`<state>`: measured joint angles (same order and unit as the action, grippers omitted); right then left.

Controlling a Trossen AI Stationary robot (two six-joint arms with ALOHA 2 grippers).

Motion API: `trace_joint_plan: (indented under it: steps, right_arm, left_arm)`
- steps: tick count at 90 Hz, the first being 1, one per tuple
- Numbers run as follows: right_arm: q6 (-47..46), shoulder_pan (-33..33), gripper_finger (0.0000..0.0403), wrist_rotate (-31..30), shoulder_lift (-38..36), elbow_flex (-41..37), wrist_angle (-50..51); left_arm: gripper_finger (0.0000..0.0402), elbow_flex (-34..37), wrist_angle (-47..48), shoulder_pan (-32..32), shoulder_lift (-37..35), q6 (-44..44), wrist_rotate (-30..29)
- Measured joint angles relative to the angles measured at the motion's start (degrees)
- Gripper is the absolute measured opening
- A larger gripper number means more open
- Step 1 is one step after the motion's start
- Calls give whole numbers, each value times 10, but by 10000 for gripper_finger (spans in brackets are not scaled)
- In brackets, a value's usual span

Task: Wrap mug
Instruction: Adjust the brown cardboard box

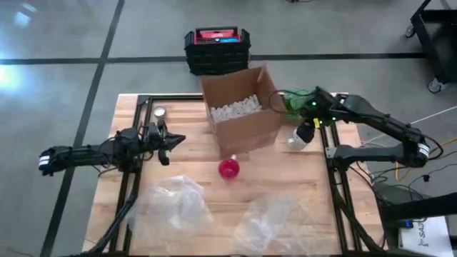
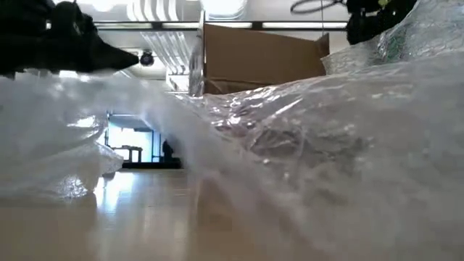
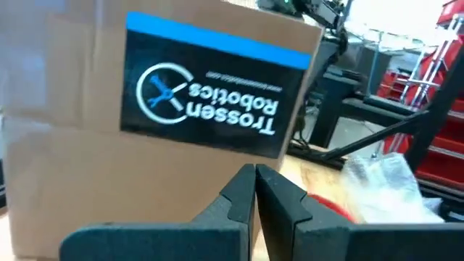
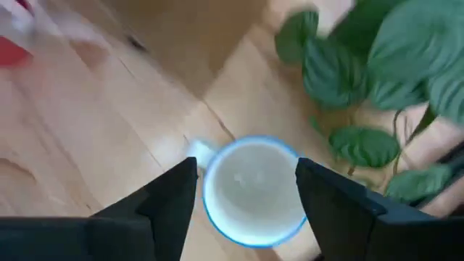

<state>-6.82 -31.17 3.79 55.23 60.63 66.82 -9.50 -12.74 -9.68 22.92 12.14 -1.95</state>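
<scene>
Light wooden bench (image 1: 285,189), slatted top, black frame rails L and R. Item 1: white ceramic mug w/ blue rim (image 4: 254,190), by the bench's right edge, just R of the box; seen mouth-up from the right wrist view, handle stub showing at its side. Right gripper (image 4: 246,190), dark two-finger pincer, spread wide w/ one finger on either side of the mug's rim; contact w/ rim cannot be told. In the high view this gripper (image 1: 308,128) sits directly over the mug, which shows as a pale shape below it. Item 2: open brown cardboard box (image 1: 241,107), far-centre of bench, filled w/ white packing peanuts; black-and-blue "Trossen Robotics" label on one side, per left wrist view. Item 3: green leafy plant (image 1: 294,101), far-right corner, touching the box flap. Item 4: small red round object (image 1: 228,168), mid-bench, just in front of the box. Items 5–6: two crumpled sheets of clear plastic wrap (image 1: 175,207), along the near edge, one left-centre, one right-centre (image 1: 265,223). Item 7: small metallic round tin (image 1: 160,112), far-left corner. Left gripper (image 1: 171,141), near left edge, fingers pressed together, holding nothing. Off bench: black-and-red stacked crate (image 1: 217,48) on floor beyond the far edge.
</scene>
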Motion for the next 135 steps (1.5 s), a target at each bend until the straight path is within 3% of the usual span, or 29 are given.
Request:
trace_joint_plan:
  steps: [15, 28, 45, 57, 71, 83, 100, 117, 135]
  right_arm:
    - [-17, 38, 212, 38, -21, -8, -23]
    - [-23, 65, 199, 37, -23, -19, -58]
    - [-8, 72, 185, 37, -20, -19, -109]
    - [7, 73, 175, 36, -18, -19, -132]
    - [15, 73, 165, 36, -19, -19, -134]
    - [15, 73, 156, 37, -25, -19, -129]
    - [24, 74, 144, 42, -33, -19, -127]
    - [28, 100, 132, 42, -32, -20, -127]
    - [24, 153, 119, 42, -30, -20, -131]
  left_arm:
    - [0, -85, 43, 41, 79, -19, 0]
    - [0, -144, 44, 118, 191, 0, -5]
    - [0, -231, -15, 232, 391, -7, -117]
    - [0, -303, -42, 237, 530, -9, -146]
    - [0, -368, -26, 221, 637, -23, -245]
    - [0, -401, 63, 217, 666, -15, -324]
    - [0, -399, 165, 208, 649, 23, -418]
    - [0, -374, 176, 177, 641, 36, -446]
    - [0, -364, 174, 145, 635, 47, -437]
